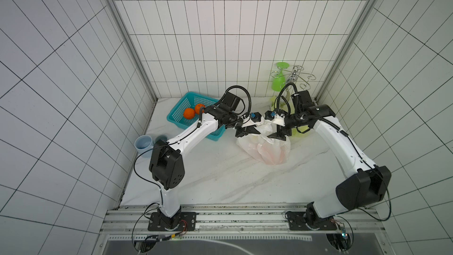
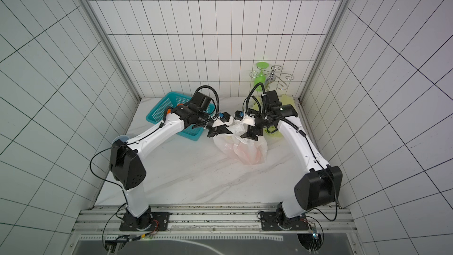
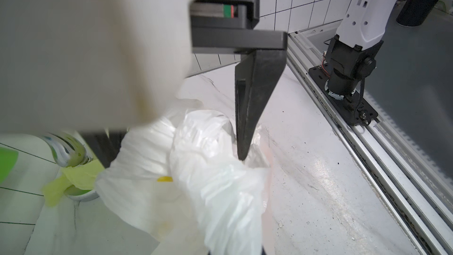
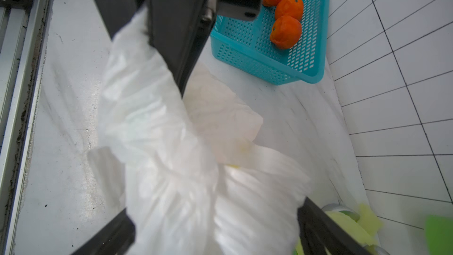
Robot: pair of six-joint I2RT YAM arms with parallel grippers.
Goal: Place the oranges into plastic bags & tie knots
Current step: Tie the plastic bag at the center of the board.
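- Left end effector clamped shut on the gathered top of the white bag.
- Right end effector spread wide, astride its plastic.
- The white bag sits around the surface's middle.
- Oranges lie in the teal basket, far-left corner.

The white marbled table carries a teal basket at the back left and two blue cups by its left edge. A white bag lies mid-table, with a yellow-green bag and a wire rack at the back right.
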